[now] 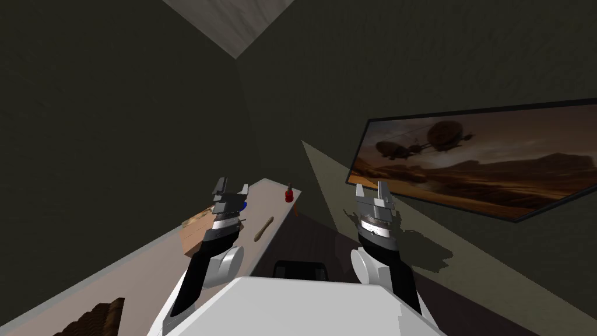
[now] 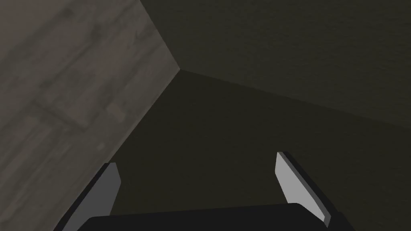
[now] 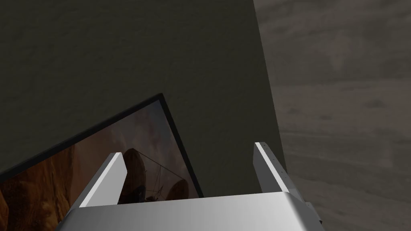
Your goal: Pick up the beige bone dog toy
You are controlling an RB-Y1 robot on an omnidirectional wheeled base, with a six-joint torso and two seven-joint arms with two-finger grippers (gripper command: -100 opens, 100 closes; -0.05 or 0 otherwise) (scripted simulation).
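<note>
Both arms are up in front of me, one on each side. The left pincer is over the far part of the table, and its 2 fingers are spread wide with nothing between them. The right pincer is off to the side of the table, well apart from it. It's just as wide open and has hold of nothing.

The beige bone dog toy is lying flat on the table close to the edge on my right. It looks thin and stick-like from here, and it's angled toward the far corner. It sits just to the right of my left forearm and isn't touching either pincer.

Further along at the far corner of the table there's a small red thing standing upright, apart from the toy. A tan box sits partly behind my left arm. A bit of something blue peeks out right beside the left pincer, can't tell what it is.
</note>
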